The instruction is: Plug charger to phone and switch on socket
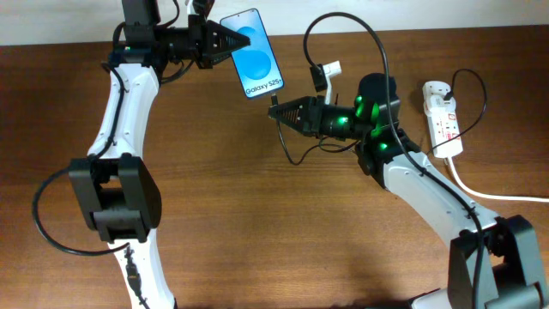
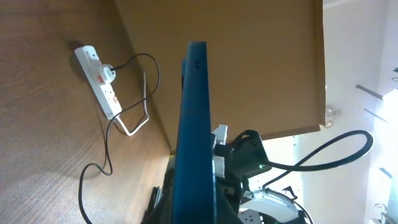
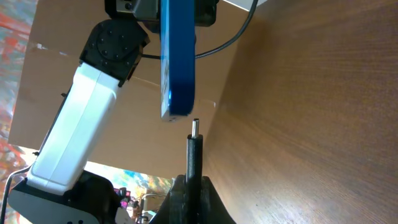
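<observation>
My left gripper [image 1: 225, 40] is shut on the top end of the phone [image 1: 254, 53], a slim blue-screened handset reading "Galaxy S25", held above the table at the back. In the left wrist view the phone [image 2: 194, 137] shows edge-on between my fingers [image 2: 193, 211]. My right gripper [image 1: 283, 112] is shut on the charger plug [image 3: 194, 155], whose metal tip points at the phone's lower end [image 3: 177, 74], a small gap apart. The black charger cable [image 1: 377, 51] loops back to the white socket [image 1: 443, 118] at the right, also in the left wrist view [image 2: 99, 81].
The socket's thick white cord [image 1: 480, 189] runs off the right edge. A small white camera bracket sits on the right gripper. The brown wooden table [image 1: 257, 223] fills the view. Cable loops [image 1: 300, 154] lie under the right gripper.
</observation>
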